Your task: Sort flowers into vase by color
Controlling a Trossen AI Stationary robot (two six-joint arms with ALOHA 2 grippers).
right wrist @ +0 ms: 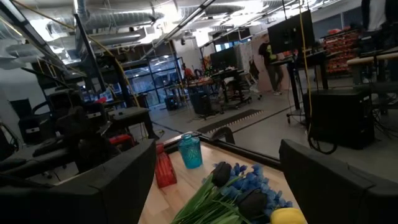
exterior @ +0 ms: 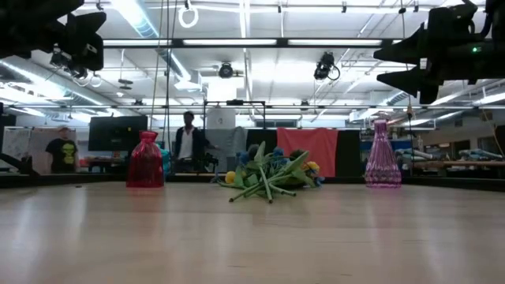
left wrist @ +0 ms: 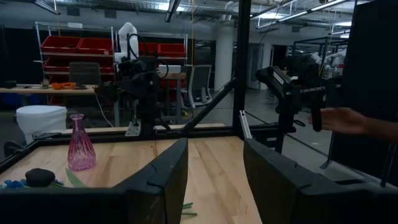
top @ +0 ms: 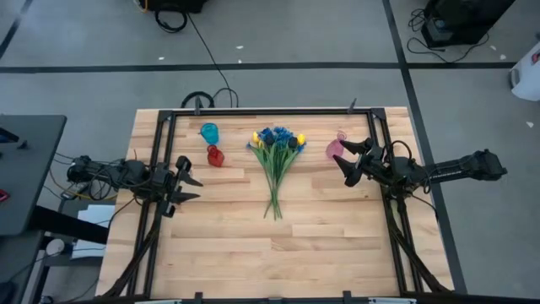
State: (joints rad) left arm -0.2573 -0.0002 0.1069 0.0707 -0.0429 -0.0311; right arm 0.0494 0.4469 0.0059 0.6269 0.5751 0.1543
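A: Where are the flowers (top: 276,165)?
B: In 1 bunch on the table (top: 321,245), between both claws, touching neither.
A: And the claws?
B: Left gripper (top: 189,179) partly parted, empty. Right gripper (top: 353,161) spread wide, empty, pink vase (top: 336,149) just beside it.
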